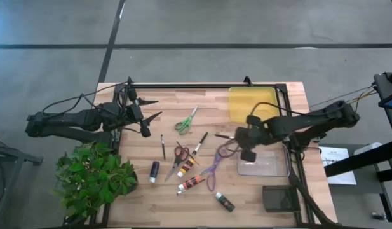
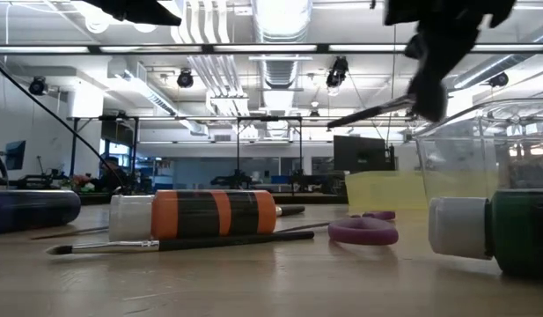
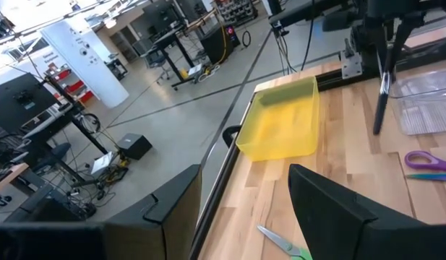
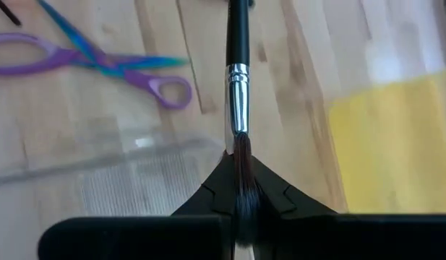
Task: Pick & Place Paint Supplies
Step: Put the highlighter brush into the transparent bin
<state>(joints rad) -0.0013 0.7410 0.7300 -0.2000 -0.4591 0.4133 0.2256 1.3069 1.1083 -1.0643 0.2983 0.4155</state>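
Counter [image 1: 259, 197] of pale wood carries the spread; at its far right corner sits a yellow bin [image 1: 251, 104], and nearer lies a clear tray [image 1: 267, 166]. Right tool [image 1: 241, 136] hangs above the tray's edge, clenched on a paintbrush [image 4: 238, 94] by its bristle end, the black handle and silver ferrule sticking out level over the boards. Left tool [image 1: 149, 109] waits released at the counter's left edge, gripping nothing. To do this step well, I would centre the brush over whichever container it belongs in, lower until the handle clears the rim, then let go so it cannot roll out. Purple scissors [image 1: 216, 166], red scissors [image 1: 180, 154], green scissors [image 1: 186, 121], an orange tube [image 2: 201, 215] and a green tube [image 1: 225, 202] lie loose mid-counter.
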